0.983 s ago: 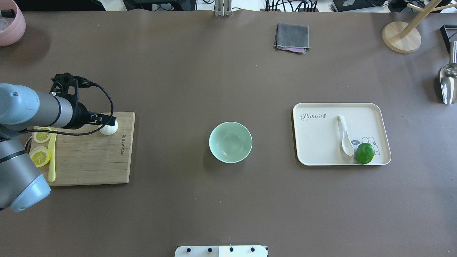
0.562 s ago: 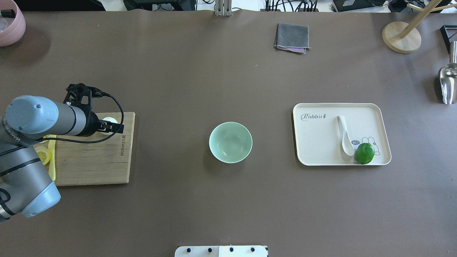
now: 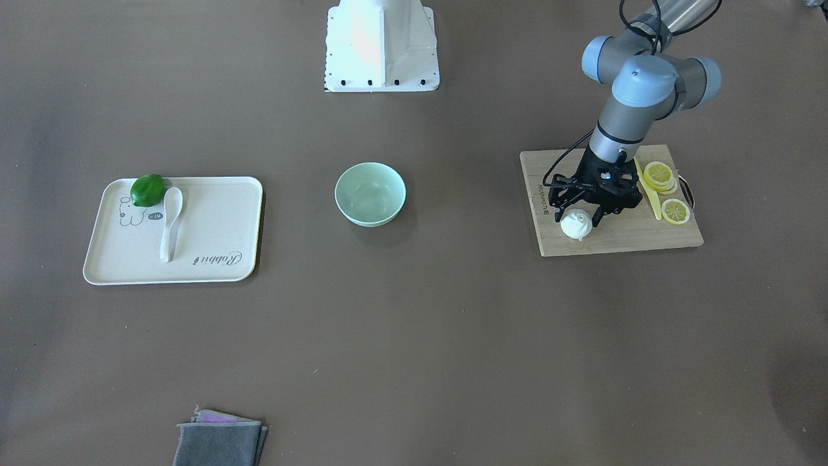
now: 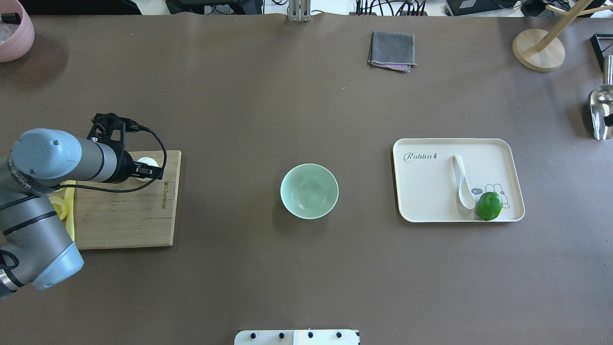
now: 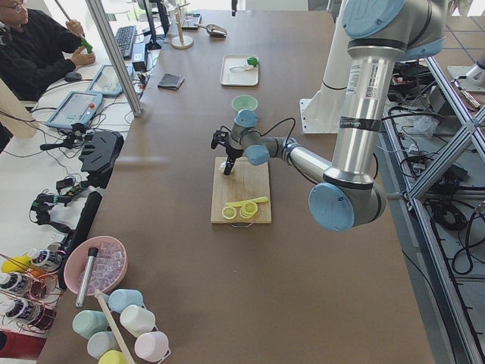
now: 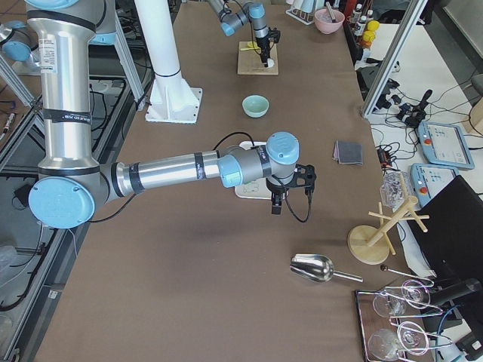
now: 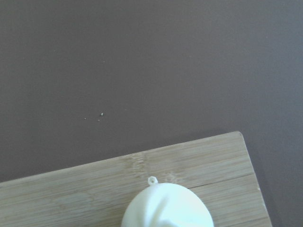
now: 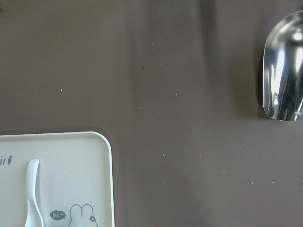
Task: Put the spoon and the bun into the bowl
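Bun (image 3: 576, 226) is sitting near a corner of the cutting board (image 3: 614, 241), directly beneath the left gripper (image 3: 579, 218), which is straddling it. Its jaws are still wide open, not yet clamping the bun. Beside that claw, toward the robot's left, lemon slices (image 3: 660, 175) and a yellow utensil (image 3: 649, 191) are lying on the board. The bowl (image 3: 370, 194) is resting on the table well apart from the left claw, off to the robot's right. Farther that way, the spoon (image 3: 169, 223) is lying on the tray (image 3: 217, 220), its scoop just beside a lime (image 3: 147, 189). The right gripper (image 6: 275, 205) is hovering over the table just past the tray's outer edge, between the tray and a metal scoop (image 6: 313, 268). We are seeing this claw only from a side camera, its jaws wide apart.
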